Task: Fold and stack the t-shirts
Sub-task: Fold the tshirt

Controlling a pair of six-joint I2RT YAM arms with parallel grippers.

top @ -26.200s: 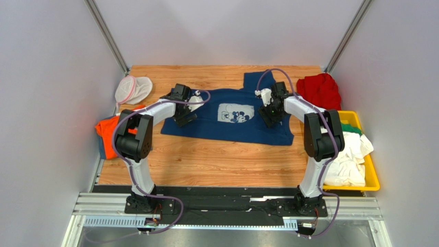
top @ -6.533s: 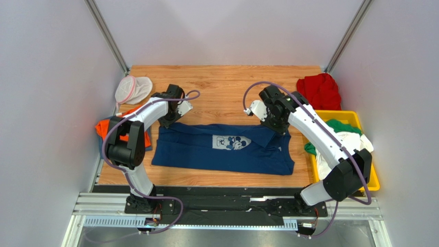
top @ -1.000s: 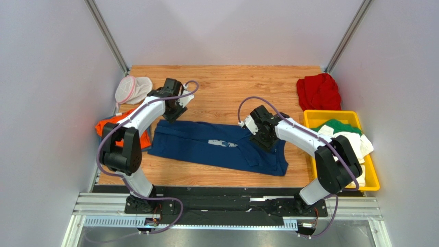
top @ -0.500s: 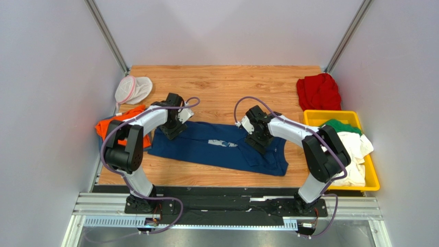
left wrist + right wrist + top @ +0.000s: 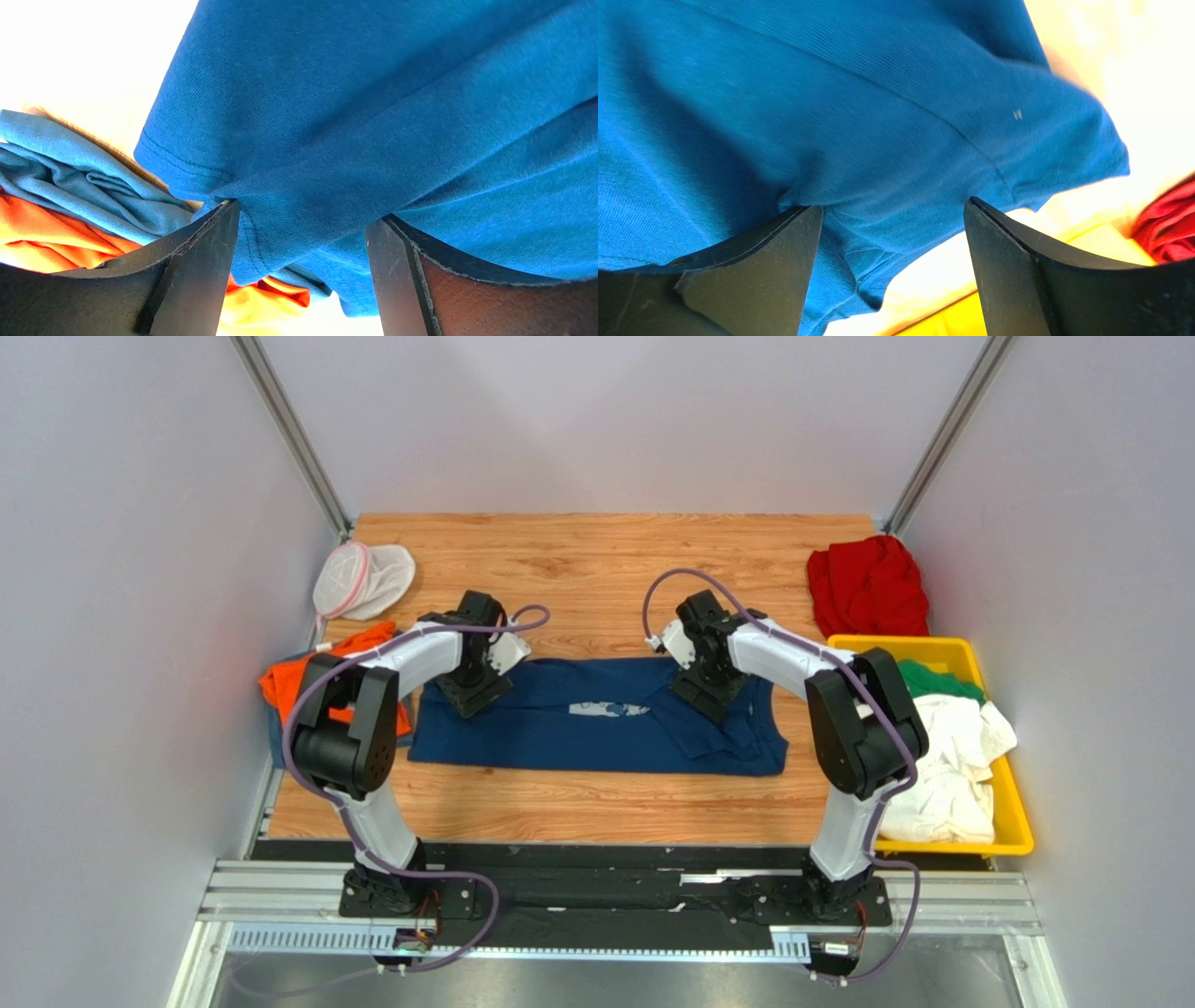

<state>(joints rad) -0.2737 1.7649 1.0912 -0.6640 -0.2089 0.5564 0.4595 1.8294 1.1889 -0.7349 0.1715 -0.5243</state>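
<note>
The navy t-shirt lies folded into a long strip across the middle of the table, with a sliver of its pale print showing. My left gripper sits low over its left end and my right gripper over its right end. In the left wrist view the left gripper is open, with a loose fold of navy cloth between its jaws. The right gripper is open too, above the shirt's edge. An orange t-shirt lies left, a red one back right.
A yellow bin at the right edge holds white and green shirts. A white mesh pouch with a pink rim lies at the back left. Grey walls close in both sides.
The right jaws have widened and the left narrowed, both still open around the navy shirt, which has settled into a level strip. The left gripper came down onto its left end; the right shifted slightly toward the back.
</note>
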